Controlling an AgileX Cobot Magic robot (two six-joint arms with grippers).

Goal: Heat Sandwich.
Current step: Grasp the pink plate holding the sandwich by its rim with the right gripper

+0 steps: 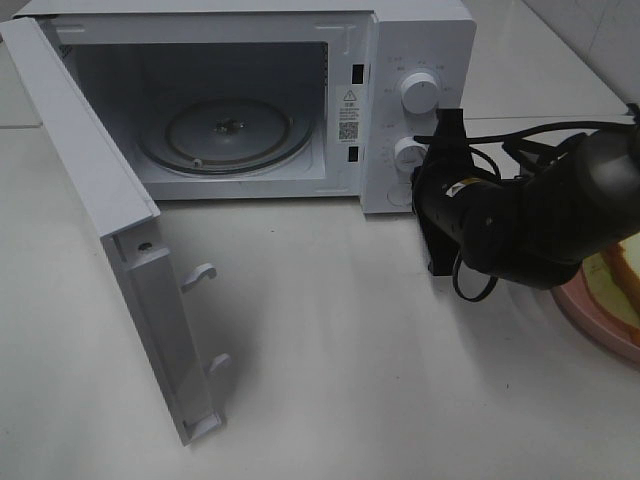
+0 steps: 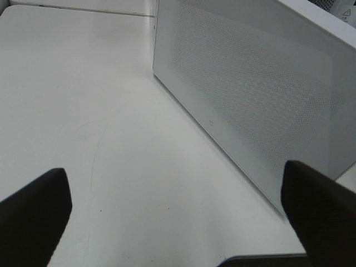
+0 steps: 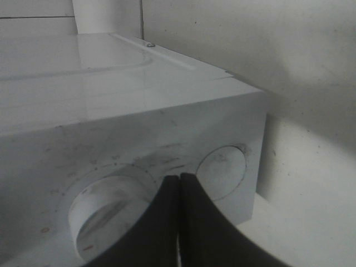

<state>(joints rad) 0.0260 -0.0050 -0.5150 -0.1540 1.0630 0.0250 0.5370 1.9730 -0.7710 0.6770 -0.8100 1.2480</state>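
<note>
A boxy white enamelled microwave oven (image 1: 420, 40) fills the upper part of the exterior high frame; its flat white door (image 1: 80, 150) hangs open toward the lower left, with two hooked plastic latches (image 1: 200, 275) jutting from its edge; inside, a round clear glass turntable (image 1: 225, 135) with concentric ridges lies on the cavity floor. On the control panel at the upper right sit two round white plastic dials, the upper knob (image 1: 419, 92) and the lower knob (image 1: 408, 153). The glossy black right arm (image 1: 520, 215) reaches in from the right edge of the frame; the right gripper (image 3: 179, 183) has its tapered matte black fingers pressed flat together with nothing between them, tips just in front of the panel beside a knob; whether they touch it cannot be told. The sandwich (image 1: 628, 262), thick white bread with tan crust, lies on a round pink plate (image 1: 590, 320) at the right edge, mostly hidden by the arm and cut by the frame. The left gripper (image 2: 175, 178) stands wide and empty, its blunt black fingers far apart above the smooth white tabletop (image 2: 83, 83), near the door's finely perforated face.
</note>
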